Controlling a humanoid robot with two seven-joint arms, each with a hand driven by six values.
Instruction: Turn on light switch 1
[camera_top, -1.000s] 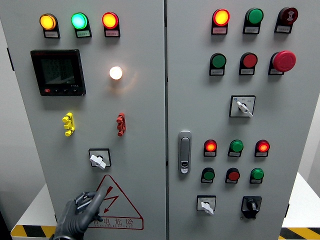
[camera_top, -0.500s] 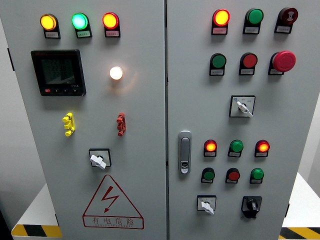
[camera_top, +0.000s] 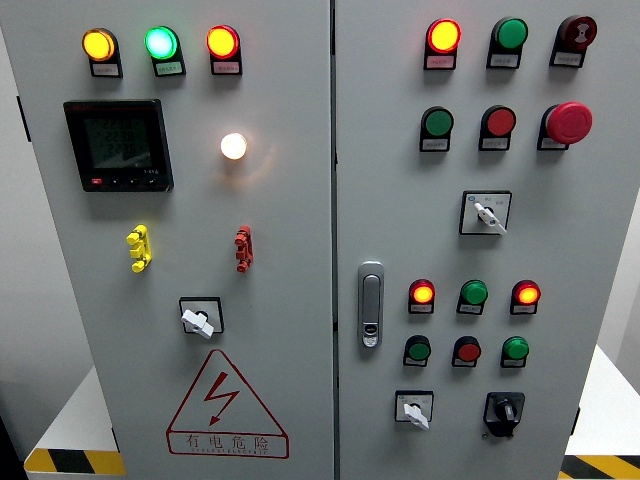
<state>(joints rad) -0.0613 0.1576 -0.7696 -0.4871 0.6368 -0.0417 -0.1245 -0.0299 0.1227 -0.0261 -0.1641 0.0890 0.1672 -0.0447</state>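
Our left hand, which hung low by the warning triangle (camera_top: 227, 405) a second ago, is gone from view, so we cannot tell its fingers' state, while the rotary switch (camera_top: 199, 319) sits on the left door under the glowing white lamp (camera_top: 233, 146), suggesting we are finished.

right of the door handle (camera_top: 371, 304): red mushroom button (camera_top: 569, 122) (top), black key switch (camera_top: 504, 410) lower down; left: warning triangle (camera_top: 226, 408).

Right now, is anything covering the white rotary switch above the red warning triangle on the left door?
Nothing visible does. The white rotary switch on the grey left door sits fully exposed above the red warning triangle, with a glowing round lamp higher up. Neither robot hand is in view.
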